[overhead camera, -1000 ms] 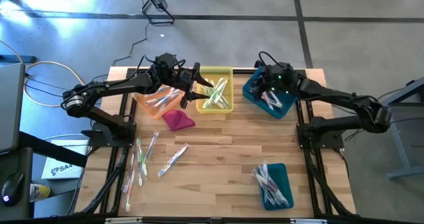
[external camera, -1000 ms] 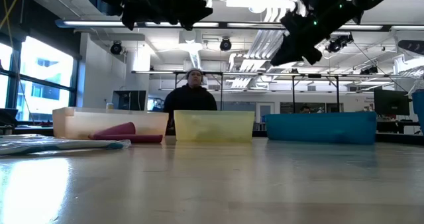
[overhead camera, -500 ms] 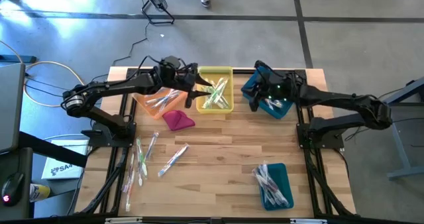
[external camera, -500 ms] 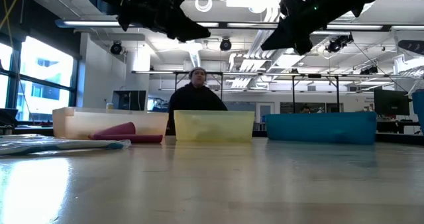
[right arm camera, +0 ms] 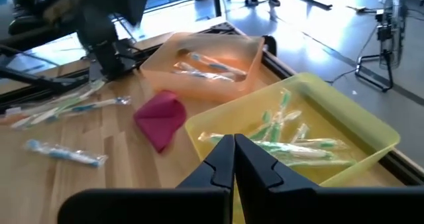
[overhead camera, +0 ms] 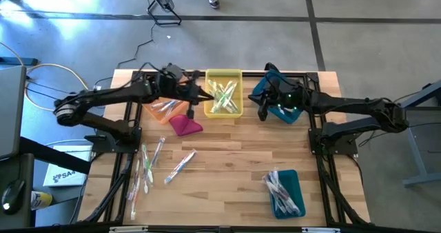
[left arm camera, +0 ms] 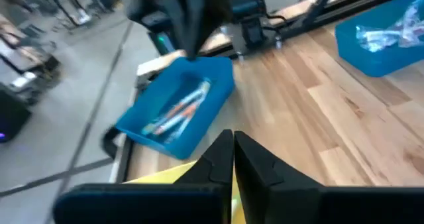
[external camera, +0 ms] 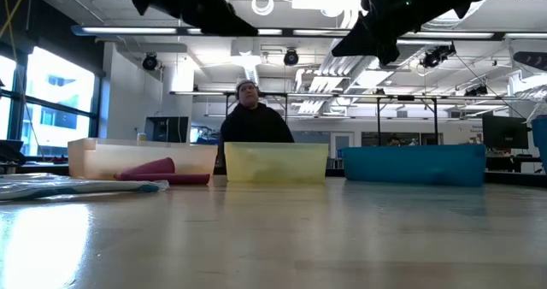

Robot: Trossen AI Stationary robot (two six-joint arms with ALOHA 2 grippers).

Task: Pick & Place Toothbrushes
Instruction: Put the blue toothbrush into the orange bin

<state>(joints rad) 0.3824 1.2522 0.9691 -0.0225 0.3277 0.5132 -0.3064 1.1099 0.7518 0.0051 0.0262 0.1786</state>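
Note:
Toothbrushes lie in the yellow bin point(overhead camera: 224, 98), the orange bin point(overhead camera: 164, 107), the far teal bin point(overhead camera: 286, 107) and the near teal bin point(overhead camera: 284, 191). More lie loose on the table's near left point(overhead camera: 146, 165). My left gripper point(overhead camera: 202, 95) point(left arm camera: 233, 141) hovers shut over the yellow bin's left rim, holding nothing. My right gripper point(overhead camera: 261, 111) point(right arm camera: 233, 144) hovers shut and bare beside the far teal bin's left side, pointing toward the yellow bin point(right arm camera: 298, 141).
A magenta cloth lump point(overhead camera: 185, 125) lies on the table just near of the orange bin. Bare wood stretches across the table's middle point(overhead camera: 241, 157). A person point(external camera: 254, 122) stands beyond the far edge.
My left gripper has shut over the yellow bin's left rim. My right gripper has swung from over the far teal bin toward the table's left, stopping off that bin's left side.

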